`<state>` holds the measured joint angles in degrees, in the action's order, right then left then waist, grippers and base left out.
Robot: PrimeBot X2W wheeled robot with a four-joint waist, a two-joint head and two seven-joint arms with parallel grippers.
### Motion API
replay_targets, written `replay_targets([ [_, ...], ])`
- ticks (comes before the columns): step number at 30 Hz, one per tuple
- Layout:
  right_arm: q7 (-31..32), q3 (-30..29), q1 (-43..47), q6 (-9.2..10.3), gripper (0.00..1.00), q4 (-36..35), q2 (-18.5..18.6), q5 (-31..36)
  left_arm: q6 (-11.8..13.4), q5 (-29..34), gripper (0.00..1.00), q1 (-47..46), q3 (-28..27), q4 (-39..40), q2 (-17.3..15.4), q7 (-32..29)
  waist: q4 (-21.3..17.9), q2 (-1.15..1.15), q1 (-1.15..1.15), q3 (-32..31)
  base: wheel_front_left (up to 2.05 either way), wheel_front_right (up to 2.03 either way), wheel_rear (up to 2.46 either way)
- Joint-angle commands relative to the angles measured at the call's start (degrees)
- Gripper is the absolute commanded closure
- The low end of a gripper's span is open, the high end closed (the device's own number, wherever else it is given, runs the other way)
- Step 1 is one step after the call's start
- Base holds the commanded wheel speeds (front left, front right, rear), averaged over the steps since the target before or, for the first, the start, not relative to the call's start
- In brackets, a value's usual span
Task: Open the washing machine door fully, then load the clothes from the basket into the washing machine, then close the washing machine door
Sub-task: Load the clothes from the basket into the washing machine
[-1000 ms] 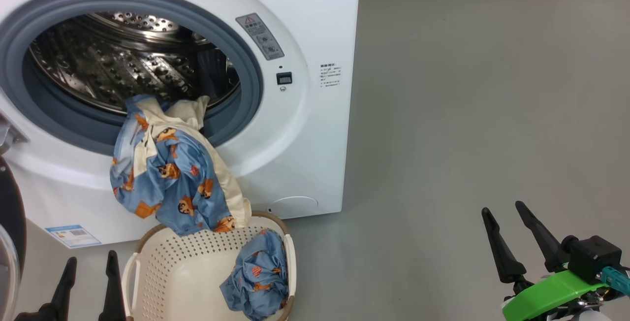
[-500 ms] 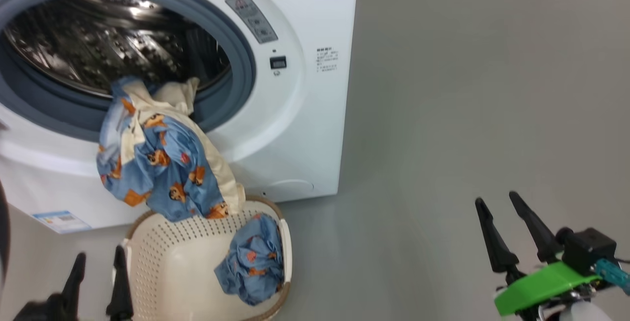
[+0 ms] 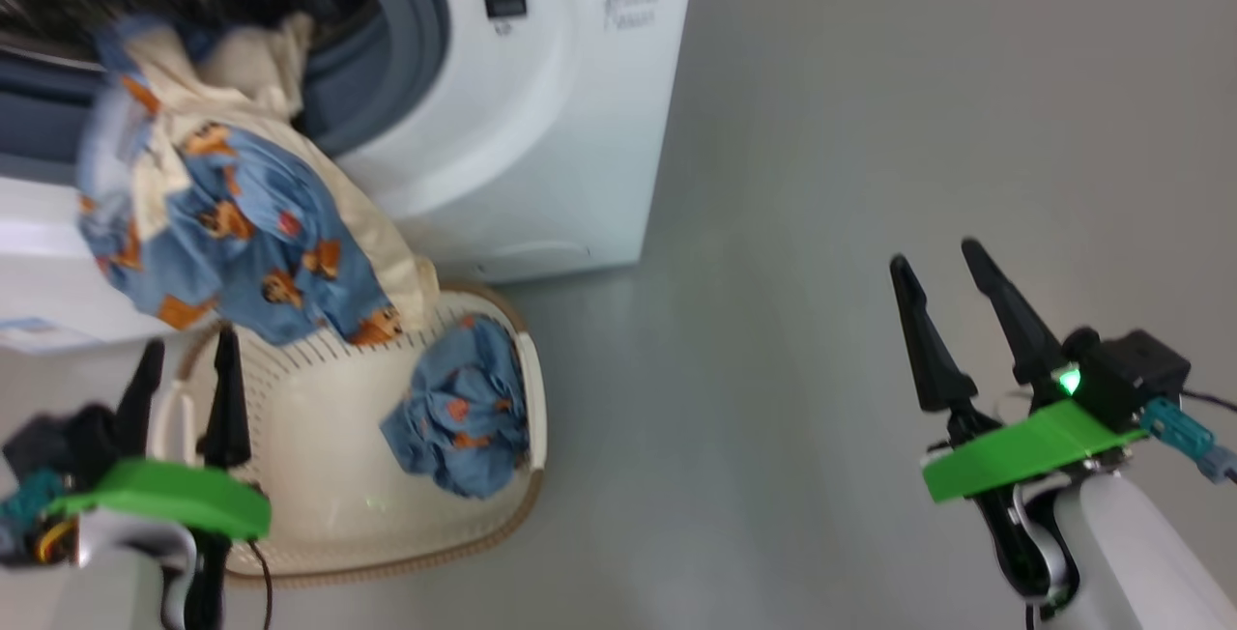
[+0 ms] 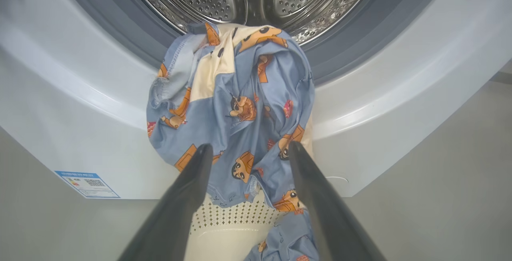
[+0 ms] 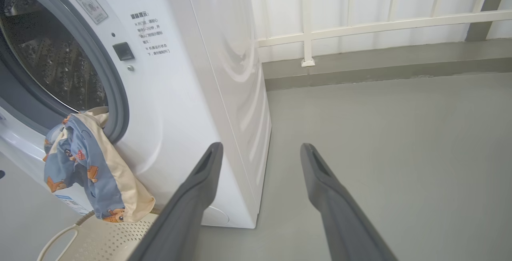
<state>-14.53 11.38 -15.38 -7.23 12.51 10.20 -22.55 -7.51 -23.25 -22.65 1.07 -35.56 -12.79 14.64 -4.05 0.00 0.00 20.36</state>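
Grey floor (image 3: 821,176) lies at three o'clock of the washing machine (image 3: 541,128). Clothes (image 3: 242,243) hang from its mouth over the basket (image 3: 319,475) at six o'clock, one bundle (image 3: 464,408) inside. Left gripper (image 3: 190,340) and right gripper (image 3: 934,254) gape wide, empty.

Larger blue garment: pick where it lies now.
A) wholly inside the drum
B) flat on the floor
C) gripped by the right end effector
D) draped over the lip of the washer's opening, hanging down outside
D: the larger blue garment spills out of the drum over the front of the washing machine, its lower end hanging above the basket.
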Motion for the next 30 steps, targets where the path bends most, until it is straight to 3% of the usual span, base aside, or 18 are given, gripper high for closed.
replay_targets([
  [1, -0.47, 1.34, -1.15, -0.25, 0.0, -1.54, -0.08, 0.94, 0.02, -1.0, 0.0, -2.29, -0.73, -0.17, -2.63, 0.36, -1.85, 0.0, 0.0, 6.13, 0.0, 0.0, 0.0],
  [16, -0.47, 2.57, -7.06, -0.25, 0.0, -1.92, -2.82, 2.31, 0.02, -10.25, 0.0, -18.61, 10.97, -13.55, -8.08, 0.36, -4.64, 0.0, 0.0, 16.06, 0.0, 0.0, 0.0],
  [30, -0.47, 3.34, -7.51, -0.25, 0.0, -1.9, -3.36, 2.4, 0.02, -13.51, 0.0, -25.43, 13.14, -16.57, -10.65, 0.36, -6.02, 0.0, 0.0, 17.85, 0.0, 0.0, 0.0],
])
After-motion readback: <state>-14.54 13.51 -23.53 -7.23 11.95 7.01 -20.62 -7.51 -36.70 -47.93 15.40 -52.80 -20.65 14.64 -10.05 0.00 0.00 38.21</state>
